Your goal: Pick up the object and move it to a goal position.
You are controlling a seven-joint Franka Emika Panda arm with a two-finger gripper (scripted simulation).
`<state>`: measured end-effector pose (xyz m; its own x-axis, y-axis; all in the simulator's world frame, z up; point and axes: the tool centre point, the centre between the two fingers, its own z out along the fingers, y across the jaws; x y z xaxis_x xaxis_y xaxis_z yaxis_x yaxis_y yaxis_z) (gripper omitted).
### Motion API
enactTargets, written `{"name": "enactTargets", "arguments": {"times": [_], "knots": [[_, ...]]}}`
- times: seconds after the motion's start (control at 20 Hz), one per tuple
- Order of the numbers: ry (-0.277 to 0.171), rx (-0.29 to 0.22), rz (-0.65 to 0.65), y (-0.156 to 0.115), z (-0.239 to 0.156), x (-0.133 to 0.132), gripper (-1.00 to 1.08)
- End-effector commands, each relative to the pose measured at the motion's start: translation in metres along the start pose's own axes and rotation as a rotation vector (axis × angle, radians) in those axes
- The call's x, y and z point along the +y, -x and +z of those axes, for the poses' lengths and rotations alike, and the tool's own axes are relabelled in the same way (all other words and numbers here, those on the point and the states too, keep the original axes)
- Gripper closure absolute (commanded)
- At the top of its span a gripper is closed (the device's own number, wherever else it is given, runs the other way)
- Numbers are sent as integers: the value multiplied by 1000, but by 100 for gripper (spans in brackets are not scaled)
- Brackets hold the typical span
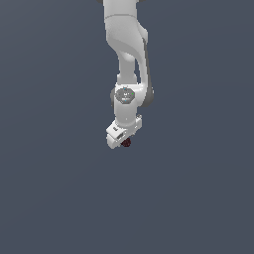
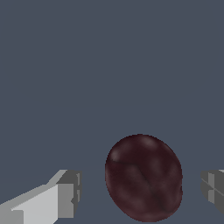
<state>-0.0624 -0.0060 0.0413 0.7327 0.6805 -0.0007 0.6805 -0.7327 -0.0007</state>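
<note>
**Entry: maroon ball between spread fingers, grasp not yet made**

**Item.** The object [image 2: 143, 177]: a small, dark red-maroon, roundish lump with a mottled, bumpy skin. In the exterior view it shows only as a dark speck [image 1: 126, 143] at the tip of the white arm, much smaller than the gripper [image 1: 122, 140].

**Location.** No table edge or corner appears in either view; the ground is one even slate-blue field, so the object cannot be placed against any edge. It lies between the two fingers, nearer one than the other.

**Pincer.** Spread. In the wrist view one finger [image 2: 65, 194] stands clear of the object with background visible between them, and the other finger [image 2: 213, 188] is likewise apart from it. Nothing is pinched.

**Risks, as judged.**
- The object sits off-centre in the gap; on closing, the nearer finger would likely meet it first and could push or roll it aside.
- A round, bumpy body gives small contact patches; it could squirt out or slip during the lift.
- Closing too high on the ball could pinch only its crown.

**Hidden or unclear.**
- No goal marker is visible in either view.
- Whether the object rests on a surface cannot be told; no shadow shows.
- Both fingers are cut off by the wrist view's border; the object's lowest edge is not.
- The arm's base lies outside the exterior view.
</note>
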Motion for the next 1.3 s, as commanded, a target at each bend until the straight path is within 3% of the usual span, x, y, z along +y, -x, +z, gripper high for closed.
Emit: {"name": "enactTargets", "arguments": {"times": [0.0,0.2,0.25,0.9,1.25], "knots": [[1,1,-1,0,9,0,-92],[1,1,-1,0,13,1,-92],[1,1,-1,0,13,1,108],[2,1,0,-2,10,-1,108],[2,1,-1,-16,-13,-21,108]]}}
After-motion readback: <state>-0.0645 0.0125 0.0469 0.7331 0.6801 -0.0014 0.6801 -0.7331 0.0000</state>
